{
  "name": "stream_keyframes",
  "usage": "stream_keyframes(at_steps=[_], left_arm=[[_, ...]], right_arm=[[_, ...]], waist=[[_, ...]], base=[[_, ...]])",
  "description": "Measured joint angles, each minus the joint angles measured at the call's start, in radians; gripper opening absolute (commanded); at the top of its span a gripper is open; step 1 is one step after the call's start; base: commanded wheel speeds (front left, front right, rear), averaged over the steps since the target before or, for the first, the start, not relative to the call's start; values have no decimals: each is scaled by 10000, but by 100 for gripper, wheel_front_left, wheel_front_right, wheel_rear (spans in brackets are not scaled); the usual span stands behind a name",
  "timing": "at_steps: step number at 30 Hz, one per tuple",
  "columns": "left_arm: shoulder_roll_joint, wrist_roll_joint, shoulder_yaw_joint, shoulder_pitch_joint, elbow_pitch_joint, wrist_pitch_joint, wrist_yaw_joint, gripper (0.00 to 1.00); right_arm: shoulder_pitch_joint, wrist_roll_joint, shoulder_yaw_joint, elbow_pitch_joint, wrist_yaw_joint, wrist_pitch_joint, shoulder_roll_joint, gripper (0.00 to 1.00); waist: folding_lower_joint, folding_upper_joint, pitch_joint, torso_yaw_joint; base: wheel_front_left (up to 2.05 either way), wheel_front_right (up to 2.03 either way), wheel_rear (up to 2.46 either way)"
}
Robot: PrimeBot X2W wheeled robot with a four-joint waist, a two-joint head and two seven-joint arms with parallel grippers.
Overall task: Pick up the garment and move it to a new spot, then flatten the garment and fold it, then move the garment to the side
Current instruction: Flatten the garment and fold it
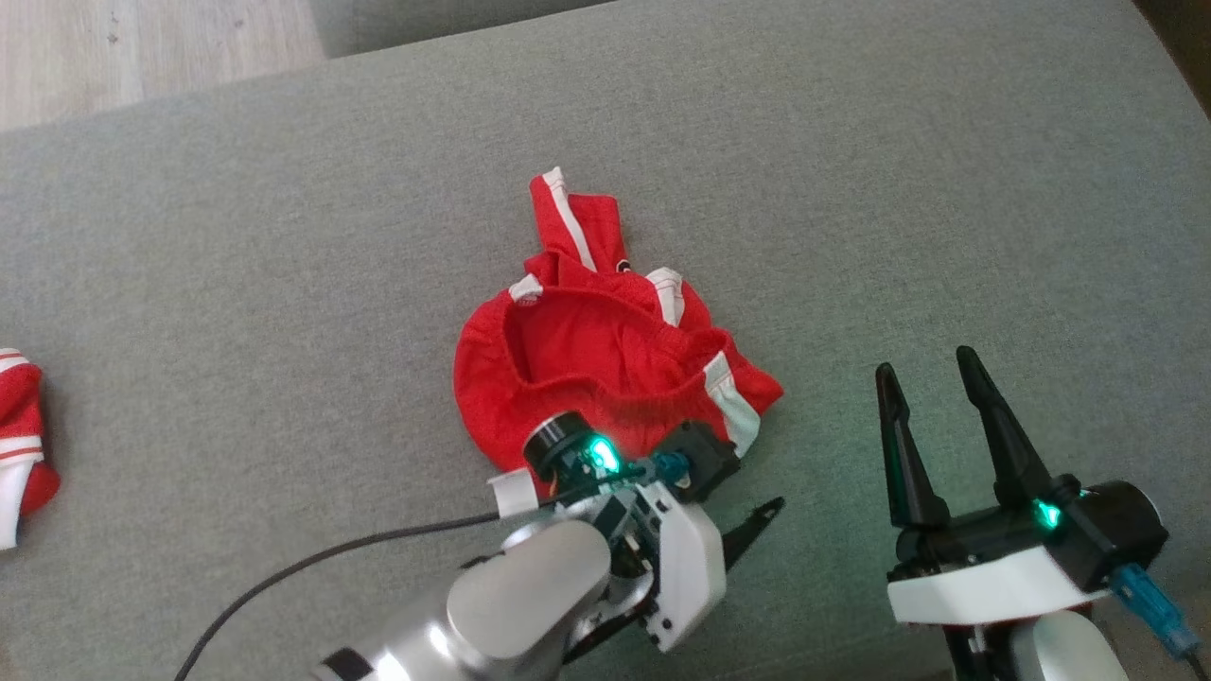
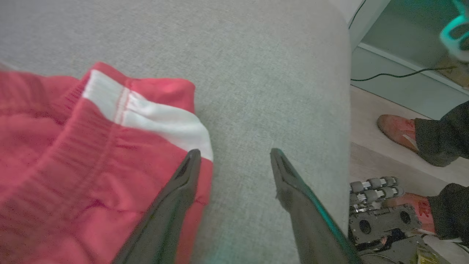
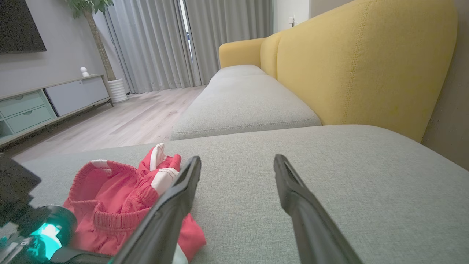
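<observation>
The garment (image 1: 605, 364) is a pair of red shorts with white side stripes, lying crumpled with its waistband open in the middle of the grey cushion (image 1: 284, 236). My left gripper (image 2: 234, 153) hangs open at the garment's (image 2: 73, 165) near right corner. One finger (image 2: 172, 205) is over the red cloth and the other is over bare cushion. Its wrist covers the garment's near edge in the head view. To the right of the garment (image 3: 121, 198), my right gripper (image 1: 925, 364) stands open above the cushion with nothing between its fingers.
Another red and white cloth (image 1: 19, 445) lies at the cushion's left edge. Wooden floor (image 1: 142, 47) lies beyond the far edge. A yellow sofa back (image 3: 348, 66) rises on the right. A person's feet (image 2: 399, 130) stand on the floor past the cushion's side.
</observation>
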Motion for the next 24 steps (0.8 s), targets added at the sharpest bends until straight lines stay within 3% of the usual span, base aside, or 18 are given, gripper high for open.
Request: stream_keyframes(at_steps=[2, 6, 10, 17, 24], left_arm=[[23, -4, -17, 157, -228, -102, -15, 100], [19, 2, 117, -134, -1129, -612, 420, 100], [-6, 17, 506, -1151, -1438, -370, 926, 100], [-13, -616, 694, -1582, 286, 1005, 608, 100], [-13, -972, 309, -1584, 1091, 1168, 462, 100]], right_arm=[[0, -4, -13, 0, 0, 0, 15, 100], [10, -31, -82, 8, 0, 0, 19, 100], [58, -115, -65, 31, 0, 0, 17, 100], [72, -115, 63, 25, 0, 0, 2, 100], [71, -115, 88, 17, 0, 0, -17, 100]], waist=[[0, 0, -39, 8], [0, 0, -179, 42], [-1, 0, -316, -8], [0, 0, -257, -164], [0, 0, -40, -232]], base=[[0, 0, 0], [0, 0, 0], [0, 0, 0], [0, 0, 0], [0, 0, 0]])
